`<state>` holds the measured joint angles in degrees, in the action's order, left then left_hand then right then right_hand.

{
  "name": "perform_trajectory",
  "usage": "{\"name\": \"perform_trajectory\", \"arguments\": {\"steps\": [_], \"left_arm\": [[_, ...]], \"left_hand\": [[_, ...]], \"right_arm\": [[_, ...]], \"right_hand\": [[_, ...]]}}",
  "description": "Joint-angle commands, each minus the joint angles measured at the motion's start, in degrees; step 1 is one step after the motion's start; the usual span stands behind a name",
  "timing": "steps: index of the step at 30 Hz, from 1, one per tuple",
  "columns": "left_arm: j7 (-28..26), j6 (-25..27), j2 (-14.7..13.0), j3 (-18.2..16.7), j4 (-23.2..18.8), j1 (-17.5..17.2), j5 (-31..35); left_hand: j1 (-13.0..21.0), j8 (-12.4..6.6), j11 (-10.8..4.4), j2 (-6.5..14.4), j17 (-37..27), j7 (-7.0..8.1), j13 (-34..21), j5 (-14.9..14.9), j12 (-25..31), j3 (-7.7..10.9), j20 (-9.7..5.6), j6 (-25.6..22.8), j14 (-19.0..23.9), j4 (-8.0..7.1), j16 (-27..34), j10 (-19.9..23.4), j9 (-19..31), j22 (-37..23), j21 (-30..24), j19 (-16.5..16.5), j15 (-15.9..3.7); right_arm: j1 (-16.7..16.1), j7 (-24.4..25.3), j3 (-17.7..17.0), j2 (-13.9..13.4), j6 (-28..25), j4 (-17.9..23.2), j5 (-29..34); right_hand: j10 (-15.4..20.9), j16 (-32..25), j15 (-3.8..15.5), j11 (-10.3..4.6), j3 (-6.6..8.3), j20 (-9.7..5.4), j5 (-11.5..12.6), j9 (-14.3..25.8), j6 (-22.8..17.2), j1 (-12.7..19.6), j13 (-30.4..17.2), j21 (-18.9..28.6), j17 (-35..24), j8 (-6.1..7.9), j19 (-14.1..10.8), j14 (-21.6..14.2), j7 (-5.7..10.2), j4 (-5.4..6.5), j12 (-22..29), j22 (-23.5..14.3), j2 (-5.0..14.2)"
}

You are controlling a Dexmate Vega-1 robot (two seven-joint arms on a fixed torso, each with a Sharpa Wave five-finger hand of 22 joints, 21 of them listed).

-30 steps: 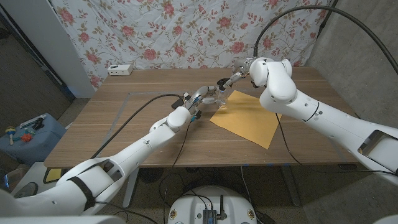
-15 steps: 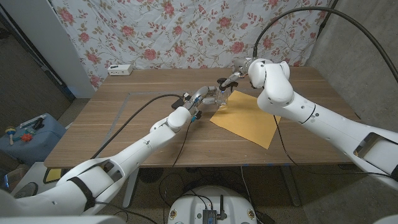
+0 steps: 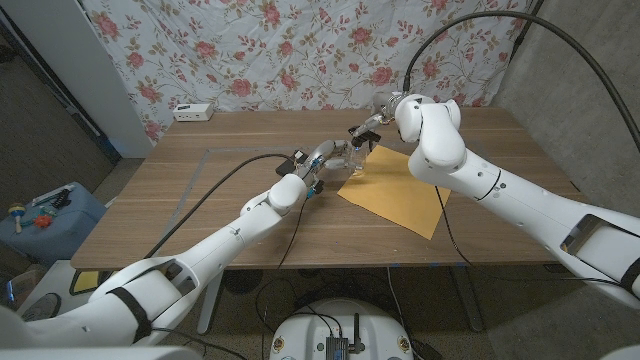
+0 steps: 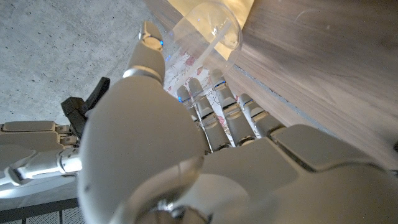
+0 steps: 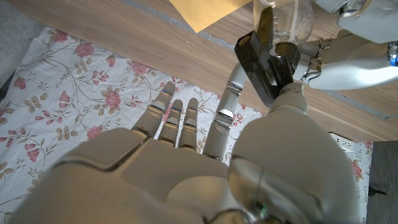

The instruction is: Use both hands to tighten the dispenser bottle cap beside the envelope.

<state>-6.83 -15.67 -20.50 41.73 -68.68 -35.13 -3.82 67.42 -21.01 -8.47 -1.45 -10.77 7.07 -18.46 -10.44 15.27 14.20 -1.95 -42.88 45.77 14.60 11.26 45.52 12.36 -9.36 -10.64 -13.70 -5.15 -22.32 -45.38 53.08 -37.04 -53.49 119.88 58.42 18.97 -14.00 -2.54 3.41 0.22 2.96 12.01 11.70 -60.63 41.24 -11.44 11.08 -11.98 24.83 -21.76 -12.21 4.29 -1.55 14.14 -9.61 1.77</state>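
A clear dispenser bottle (image 3: 356, 162) stands at the back left corner of the yellow envelope (image 3: 398, 188). My left hand (image 3: 328, 157) grips its body from the left; its fingers (image 4: 214, 109) curl round the clear bottle (image 4: 208, 31). My right hand (image 3: 381, 116) reaches in from behind and has its thumb against the black dispenser cap (image 3: 359, 133) on top. The right hand's thumb (image 5: 291, 102) alone is at that black cap (image 5: 264, 62) above the bottle (image 5: 287, 20), with the left hand (image 5: 357, 53) alongside and the envelope (image 5: 205, 11) beyond.
A white power strip (image 3: 193, 112) lies at the table's back left. Tape lines (image 3: 215, 150) mark the wood left of the bottle. A floral cloth (image 3: 300, 50) hangs behind the table. A blue box (image 3: 45, 215) with tools sits on the floor to the left.
My right forearm and elbow have swung slightly left while the hand stays on the cap. The left hand and the bottle have kept their place.
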Motion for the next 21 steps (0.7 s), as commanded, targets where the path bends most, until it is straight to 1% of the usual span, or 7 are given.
{"name": "perform_trajectory", "arguments": {"steps": [1, 10, 12, 13, 14, 17, 21], "left_arm": [[-0.44, -0.37, -0.46, -0.37, -0.70, -0.70, -0.05], [-0.33, -0.34, -0.83, -0.53, -1.26, -0.99, -0.03], [-0.34, -0.40, -0.88, -0.55, -1.31, -1.03, 0.01], [-0.33, -0.45, -0.88, -0.56, -1.30, -1.03, 0.01], [-0.32, -0.46, -0.90, -0.57, -1.34, -1.06, 0.00], [-0.29, -0.48, -0.96, -0.60, -1.45, -1.13, 0.03], [-0.41, -0.44, -1.07, -0.67, -1.73, -1.36, 0.06]], "left_hand": [[-6.25, -0.38, -0.67, 7.80, -0.28, -2.44, -14.06, -0.49, 0.23, 6.25, 0.25, -10.22, 0.57, -5.83, 0.26, 5.61, 0.24, -0.17, 0.06, -0.07, -3.79], [-6.26, -0.39, -0.77, 7.83, -0.27, -2.38, -14.05, -0.49, 0.23, 6.28, 0.25, -10.29, 0.53, -5.84, 0.24, 5.65, 0.24, -0.17, 0.06, -0.07, -3.76], [-6.32, -0.37, -0.83, 7.86, -0.29, -2.37, -14.05, -0.48, 0.23, 6.27, 0.28, -10.23, 0.52, -5.89, 0.25, 5.66, 0.24, -0.17, 0.06, -0.08, -3.82], [-6.29, -0.36, -0.72, 7.82, -0.27, -2.36, -14.05, -0.49, 0.22, 6.28, 0.28, -10.20, 0.53, -5.85, 0.24, 5.64, 0.24, -0.17, 0.06, -0.08, -3.83], [-6.26, -0.34, -0.66, 7.81, -0.28, -2.37, -14.06, -0.49, 0.21, 6.28, 0.28, -10.16, 0.53, -5.82, 0.24, 5.59, 0.24, -0.17, 0.06, -0.06, -3.86], [-6.24, -0.33, -0.73, 7.88, -0.29, -2.38, -14.07, -0.50, 0.18, 6.31, 0.32, -10.13, 0.53, -5.83, 0.26, 5.52, 0.24, -0.17, 0.07, -0.05, -3.76], [-6.13, -0.33, -0.59, 7.84, -0.30, -2.43, -14.02, -0.51, 0.22, 6.32, 0.29, -10.16, 0.55, -5.75, 0.28, 5.70, 0.24, -0.17, 0.06, -0.07, -3.80]], "right_arm": [[0.28, -0.62, 1.79, 2.25, 0.11, -1.92, 4.55], [-0.81, -0.81, 1.27, 4.19, 0.88, -3.14, 7.88], [-1.13, -0.77, 1.19, 4.67, 0.94, -3.39, 8.92], [-1.38, -0.69, 0.95, 4.90, 1.00, -3.43, 9.12], [-1.60, -0.62, 0.73, 5.06, 1.16, -3.46, 9.30], [-2.02, -0.88, 0.44, 5.63, 1.42, -3.76, 10.41], [-2.75, -0.96, -0.17, 6.39, 1.85, -3.96, 11.51]], "right_hand": [[1.61, -0.49, 0.67, -0.36, 0.66, -0.28, -0.52, -0.13, -2.75, 0.42, -0.03, 0.42, 0.10, 1.02, -1.16, -1.64, 0.31, -0.33, 0.32, -0.09, 0.67], [4.71, -0.57, 2.08, -0.82, 1.81, -0.86, -0.79, -0.54, -7.99, 1.09, 0.04, 0.58, 0.16, 2.38, -3.06, -3.68, 0.95, -1.24, 0.51, -0.09, 1.52], [5.36, -0.54, 2.13, -0.50, 1.97, -1.17, -0.83, -0.60, -8.72, 1.21, 0.05, 0.67, 0.18, 2.56, -3.55, -3.92, 1.14, -1.43, 0.61, -0.09, 1.56], [5.71, -0.58, 2.31, -1.09, 2.10, -1.21, -0.87, -0.66, -9.62, 1.26, 0.06, 0.64, 0.19, 2.80, -3.71, -4.32, 1.35, -1.57, 0.58, -0.10, 1.60], [6.29, -0.60, 2.50, -0.72, 2.23, -1.37, -0.92, -0.72, -10.52, 1.24, 0.07, 0.66, 0.19, 3.03, -4.07, -4.70, 1.44, -1.69, 0.63, -0.10, 1.64], [7.13, -0.68, 2.82, -1.31, 2.45, -1.42, -0.98, -0.85, -11.87, 1.24, 0.10, 0.64, 0.19, 3.32, -4.49, -5.46, 1.40, -1.91, 0.64, -0.10, 1.68], [7.93, -0.73, 3.06, -1.13, 2.68, -1.60, -1.02, -0.94, -13.17, 1.26, 0.12, 0.72, 0.18, 3.63, -5.13, -6.09, 1.31, -2.11, 0.67, -0.11, 1.79]]}}
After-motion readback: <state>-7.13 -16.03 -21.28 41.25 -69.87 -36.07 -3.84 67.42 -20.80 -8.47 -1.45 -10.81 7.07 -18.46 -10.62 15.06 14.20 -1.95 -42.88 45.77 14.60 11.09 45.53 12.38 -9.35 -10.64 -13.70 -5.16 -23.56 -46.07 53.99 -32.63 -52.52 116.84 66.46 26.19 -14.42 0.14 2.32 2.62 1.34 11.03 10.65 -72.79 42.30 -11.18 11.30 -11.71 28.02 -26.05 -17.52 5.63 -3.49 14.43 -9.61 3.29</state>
